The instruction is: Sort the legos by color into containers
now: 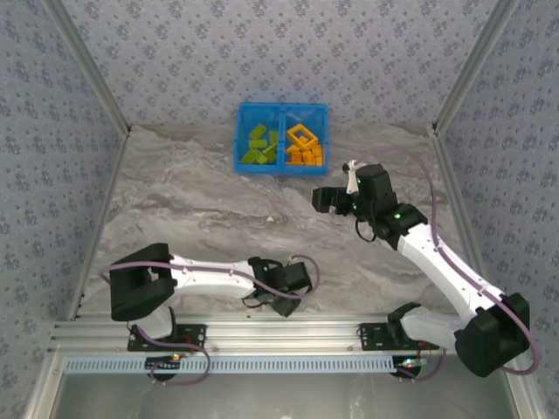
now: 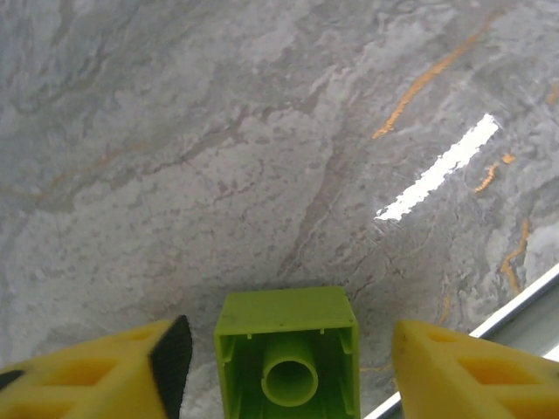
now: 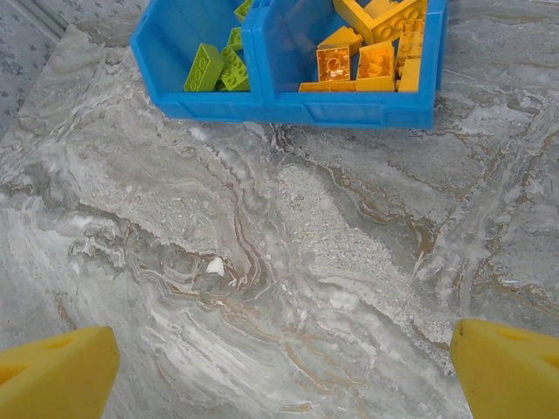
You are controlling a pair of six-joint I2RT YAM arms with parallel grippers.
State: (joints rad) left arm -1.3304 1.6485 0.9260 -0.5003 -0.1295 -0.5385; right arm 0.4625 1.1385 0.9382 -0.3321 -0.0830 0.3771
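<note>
**Cam layout**

Top ext: high, looks down over whole table (image 1: pixel 201 209), blue bin (image 1: pixel 262 168) upper centre. L wrist: v. close to table, steep down. R wrist: further off, tilted fwd, blue bin (image 3: pixel 297 112) along frame top; shared w/ top.

Grey marbled counter (image 1: pixel 201 201), rust-coloured veins. Walls (image 1: pixel 262 52) on three sides: pale grey, small repeating floral print, possibly fabric. Aluminium rail (image 1: pixel 288 336) along near edge. Bright glare streak (image 2: pixel 437 170) on glossy surface.
</note>
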